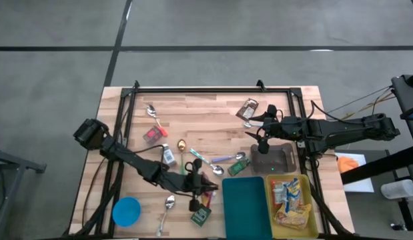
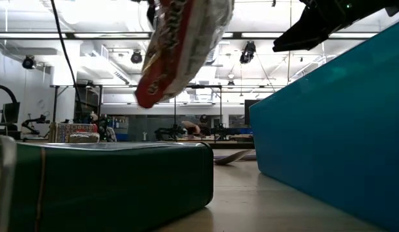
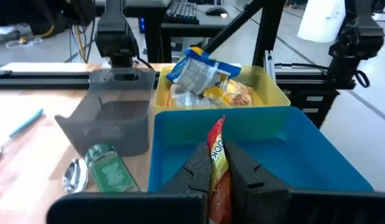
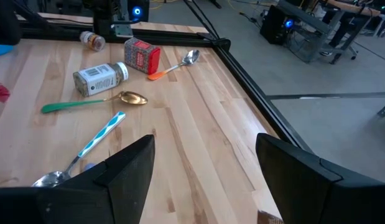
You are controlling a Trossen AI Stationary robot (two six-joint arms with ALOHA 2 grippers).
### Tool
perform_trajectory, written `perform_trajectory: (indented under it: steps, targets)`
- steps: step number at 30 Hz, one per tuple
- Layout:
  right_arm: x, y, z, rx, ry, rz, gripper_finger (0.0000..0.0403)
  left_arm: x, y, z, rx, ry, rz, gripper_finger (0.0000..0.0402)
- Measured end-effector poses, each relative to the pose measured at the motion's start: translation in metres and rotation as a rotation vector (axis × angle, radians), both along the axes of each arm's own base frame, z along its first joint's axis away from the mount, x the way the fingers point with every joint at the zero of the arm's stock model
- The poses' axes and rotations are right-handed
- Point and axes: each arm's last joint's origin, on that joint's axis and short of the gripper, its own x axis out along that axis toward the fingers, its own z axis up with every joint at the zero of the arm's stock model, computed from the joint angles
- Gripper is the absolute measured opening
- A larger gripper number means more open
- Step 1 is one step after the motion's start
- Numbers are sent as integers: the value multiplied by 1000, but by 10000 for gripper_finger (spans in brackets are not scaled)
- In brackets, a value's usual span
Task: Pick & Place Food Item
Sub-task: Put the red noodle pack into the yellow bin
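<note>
Beside the blue bin [image 3: 316, 146], left gripper [image 3: 220, 168] grips snack packet [image 3: 218, 163].

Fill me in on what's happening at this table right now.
The left tool is shut on a red and orange snack packet, holding it in the air just short of the blue plastic bin. Beyond that sits a yellow bin with other snack packets in it. The right tool hangs open over the wooden table, holding nothing. Spoons and small jars lie scattered about.
</note>
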Motion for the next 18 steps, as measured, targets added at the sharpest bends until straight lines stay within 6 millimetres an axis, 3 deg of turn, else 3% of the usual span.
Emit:
perform_trajectory:
  steps: [7, 18]
  targets:
    - [0, 0, 0, 0, 0, 0, 279, 9, -4, 6, 32, -24, 1, 11]
    - [0, 0, 0, 0, 0, 0, 279, 2, 2, -19, 11, 1, 12, 11]
